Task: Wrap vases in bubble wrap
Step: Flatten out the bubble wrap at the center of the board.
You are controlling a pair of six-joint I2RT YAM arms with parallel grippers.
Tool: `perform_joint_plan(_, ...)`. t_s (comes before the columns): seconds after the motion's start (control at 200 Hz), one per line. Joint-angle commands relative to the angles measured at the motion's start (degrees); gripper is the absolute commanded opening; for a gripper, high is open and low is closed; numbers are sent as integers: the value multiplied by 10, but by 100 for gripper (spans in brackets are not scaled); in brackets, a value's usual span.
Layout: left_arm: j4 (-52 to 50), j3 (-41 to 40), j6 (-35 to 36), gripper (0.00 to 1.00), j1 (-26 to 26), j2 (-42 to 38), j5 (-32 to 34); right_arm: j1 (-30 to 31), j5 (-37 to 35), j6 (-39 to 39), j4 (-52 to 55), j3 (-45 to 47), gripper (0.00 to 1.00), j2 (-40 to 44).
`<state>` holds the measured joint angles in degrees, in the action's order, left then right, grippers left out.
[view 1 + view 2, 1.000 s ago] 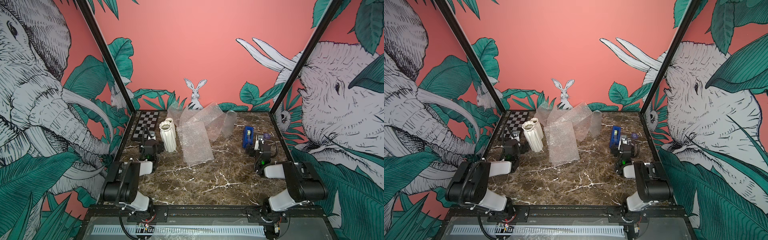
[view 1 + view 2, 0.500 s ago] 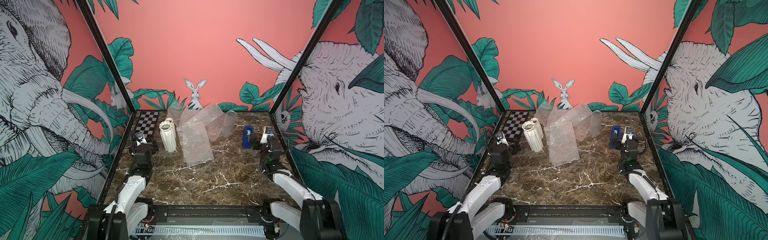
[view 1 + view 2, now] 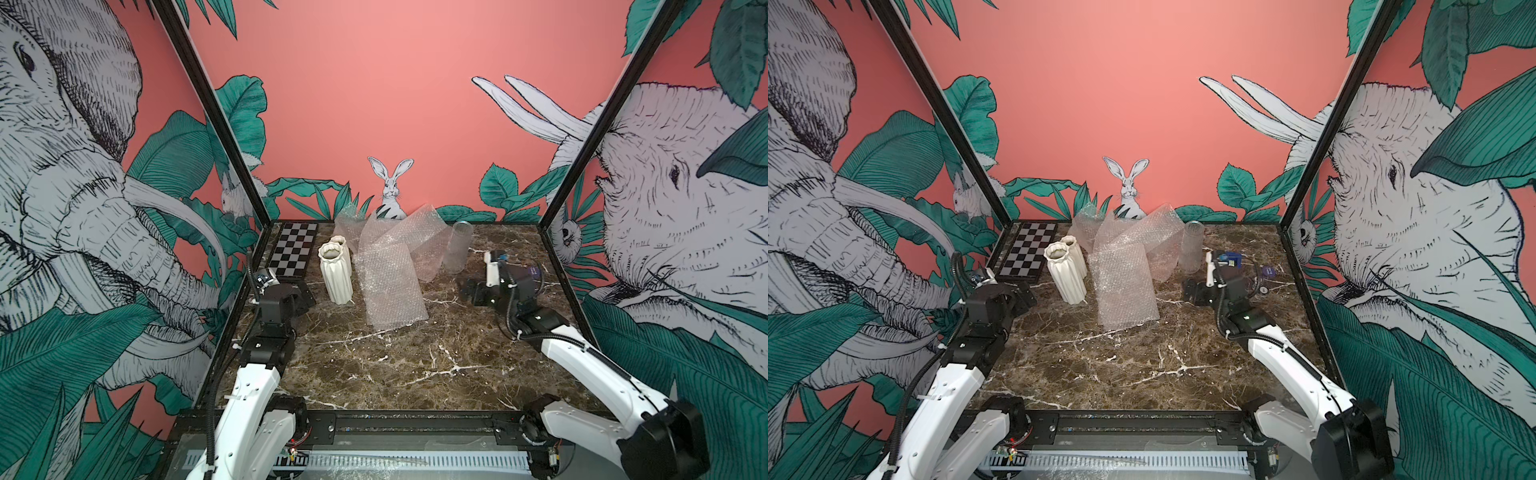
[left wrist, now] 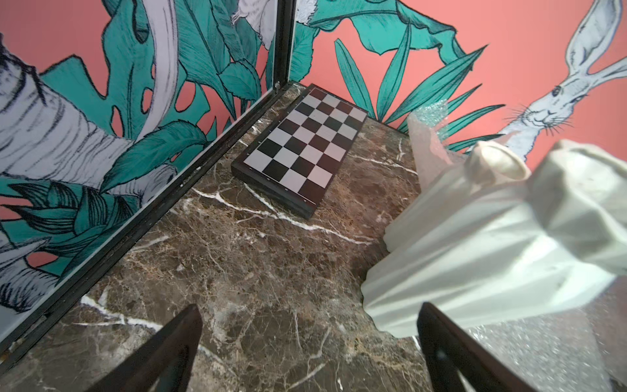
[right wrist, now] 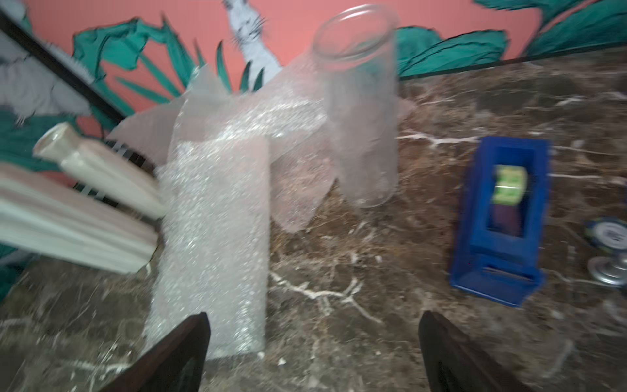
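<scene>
Risk centres on the tall, narrow standing pieces. Two matte white fluted ceramic vases [image 3: 336,274] stand upright and close together at the far left of the brown marble tabletop [image 3: 395,365], just beside the black-and-white chequered board [image 3: 293,253]. One clear glass cylinder vase [image 3: 458,247] stands upright at the far right of centre. Between them lie several translucent bubble wrap sheets [image 3: 390,286], overlapped. The nearest lies flat, while those behind curl up toward the back wall and reach the glass; contact with it cannot be confirmed. No vase is wrapped.

Left gripper [image 4: 308,307]: jaws spread wide and empty, well above the marble, with the nearer white vase [image 4: 475,264] just beside one finger. Right gripper [image 5: 314,315]: jaws likewise spread and empty, facing the sheets and the glass. That wrist view is blurred, so fine clearances cannot be judged.

Hazards, as judged:
- A sideways brush from the left finger could tip the nearer white vase into its neighbour, and ceramic on marble chips.
- Pulling one sheet could drag the overlapped ones and upset the glass cylinder.
- Thin film may slip from a pinch, as may smooth glass.
- The blue plastic tape dispenser [image 5: 502,217] sits near the right arm, and a wide sweep could knock it.
</scene>
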<state>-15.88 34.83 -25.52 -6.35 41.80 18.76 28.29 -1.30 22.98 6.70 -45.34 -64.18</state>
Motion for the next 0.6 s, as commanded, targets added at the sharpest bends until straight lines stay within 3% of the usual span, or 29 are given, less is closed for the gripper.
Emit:
perform_joint_plan(0.0, -31, -8, 0, 100, -2, -33, -13, 93, -72, -30, 69, -53, 96, -60)
perform_joint_plan(0.115, -42, -7, 14, 100, -1, -50, 3, 185, -103, -45, 91, -120, 93, -158)
perform_joint_plan(0.245, -53, -10, 24, 100, -1, -64, 28, 249, -108, -53, 112, -188, 88, -250)
perform_joint_plan(0.595, -57, -33, 22, 100, -2, -103, 56, 325, -111, -72, 177, -341, 77, -423)
